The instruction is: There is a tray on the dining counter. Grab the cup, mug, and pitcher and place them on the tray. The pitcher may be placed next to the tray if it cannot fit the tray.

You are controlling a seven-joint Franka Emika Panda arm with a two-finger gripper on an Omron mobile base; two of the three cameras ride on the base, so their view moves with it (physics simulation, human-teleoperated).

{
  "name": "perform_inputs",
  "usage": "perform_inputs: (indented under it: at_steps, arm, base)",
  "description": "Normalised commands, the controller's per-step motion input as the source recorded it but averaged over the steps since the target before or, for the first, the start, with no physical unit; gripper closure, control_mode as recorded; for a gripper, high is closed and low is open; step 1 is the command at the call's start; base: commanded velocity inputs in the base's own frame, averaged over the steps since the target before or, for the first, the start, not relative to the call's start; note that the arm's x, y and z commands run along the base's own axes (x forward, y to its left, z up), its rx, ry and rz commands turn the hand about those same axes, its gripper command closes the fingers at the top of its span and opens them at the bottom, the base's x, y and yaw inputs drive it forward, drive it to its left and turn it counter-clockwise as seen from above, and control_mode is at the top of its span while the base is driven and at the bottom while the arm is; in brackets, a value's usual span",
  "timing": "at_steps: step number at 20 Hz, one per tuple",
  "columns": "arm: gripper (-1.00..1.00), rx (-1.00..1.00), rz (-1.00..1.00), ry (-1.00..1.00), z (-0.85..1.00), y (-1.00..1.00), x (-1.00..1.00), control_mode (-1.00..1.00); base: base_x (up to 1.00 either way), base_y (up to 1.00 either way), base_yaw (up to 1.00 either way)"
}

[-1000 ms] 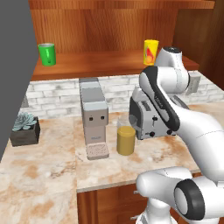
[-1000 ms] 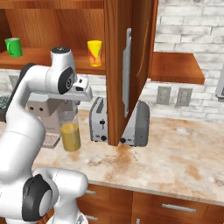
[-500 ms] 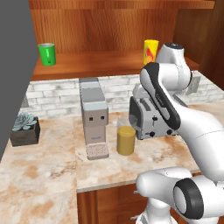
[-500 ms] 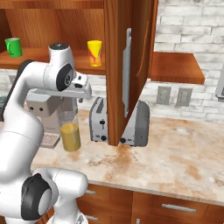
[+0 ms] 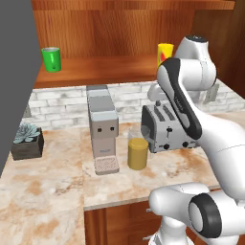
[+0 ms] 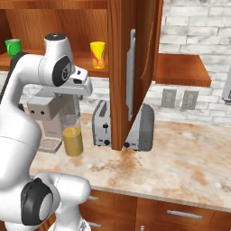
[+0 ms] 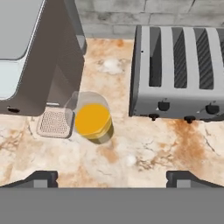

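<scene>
Hovering high above the marbled beige stone worktop (image 7: 144,148), the hand (image 7: 112,177) points straight down with its two dark fingertips spread wide and nothing between them. Below it, slightly to the left in the hand view, stands the clear glass cylindrical pitcher with amber-yellow liquid (image 7: 92,120), just right of the grey coffee machine (image 5: 102,125) and its perforated drip tray (image 7: 54,122). A silver four-slot toaster (image 7: 179,72) sits to the right of the pitcher, apart from it.

On the wooden shelf (image 5: 110,74) behind and above the worktop, the squat bright green mug (image 5: 51,59) stands at the far left. The slender yellow tumbler with a red-orange picture (image 6: 98,54) stands further right, near the upright wooden cabinet panel (image 6: 126,67). A small potted succulent (image 5: 26,141) rests at the left end of the worktop.

The step in hand appears to be the retreat from the pitcher; none of the three vessels is yet collected. The next move calls for raising the open hand further and drawing it back, leaving the pitcher where it stands. Clearance on the coffee-machine side is tight.
</scene>
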Motion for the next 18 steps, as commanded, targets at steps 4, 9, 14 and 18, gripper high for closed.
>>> perform_inputs:
  at_steps: [4,9,14,18]
  arm:
    - [-1.0,0.0,-0.02,0.0,0.28,0.0,-0.25,-1.0]
    - [-1.0,0.0,-0.04,0.0,0.25,0.0,-0.3,-1.0]
    - [-1.0,0.0,-0.05,0.0,0.23,0.0,-0.33,-1.0]
    - [-1.0,0.03,-0.07,0.0,0.19,0.0,-0.35,-1.0]
  base:
    - [0.0,0.0,0.0]
    - [0.0,0.0,0.0]
    - [0.0,0.0,0.0]
    - [0.0,0.0,0.0]
